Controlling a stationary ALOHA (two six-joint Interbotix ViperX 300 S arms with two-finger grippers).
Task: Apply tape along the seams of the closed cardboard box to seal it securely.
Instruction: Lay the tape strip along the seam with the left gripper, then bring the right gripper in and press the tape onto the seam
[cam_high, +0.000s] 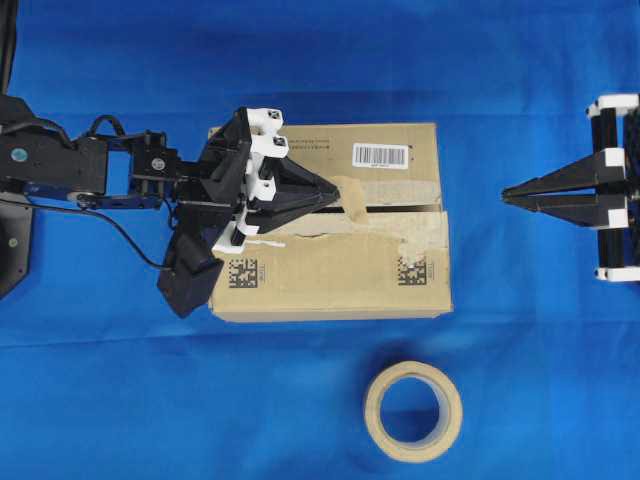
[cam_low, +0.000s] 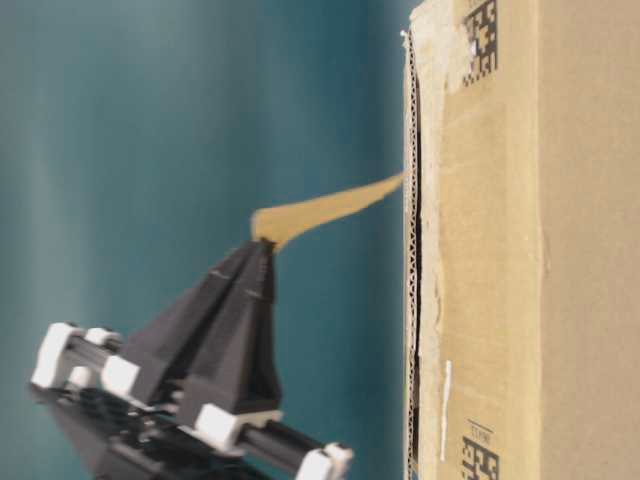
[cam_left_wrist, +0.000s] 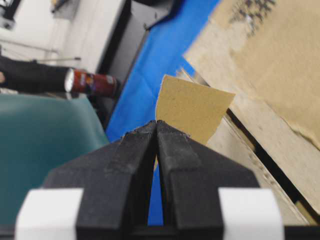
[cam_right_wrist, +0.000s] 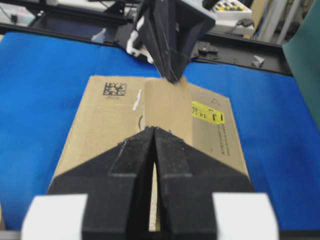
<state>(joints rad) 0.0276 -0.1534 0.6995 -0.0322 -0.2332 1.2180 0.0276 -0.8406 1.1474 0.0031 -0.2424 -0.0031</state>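
Pinching one end of the tape (cam_left_wrist: 192, 112) between fully closed jaws, the left gripper (cam_high: 335, 192) holds it above the cardboard box (cam_high: 330, 270) seam, far end touching; thin, floppy, sticky, best gripped at its edge; right gripper (cam_high: 507, 194) closed, empty, well apart.

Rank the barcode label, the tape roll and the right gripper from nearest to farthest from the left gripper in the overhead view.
Measured from the left gripper, shut on the tape:
1. Barcode label, just beyond it on the box top.
2. Right gripper, off the box's right end.
3. Tape roll, on the cloth below the box.
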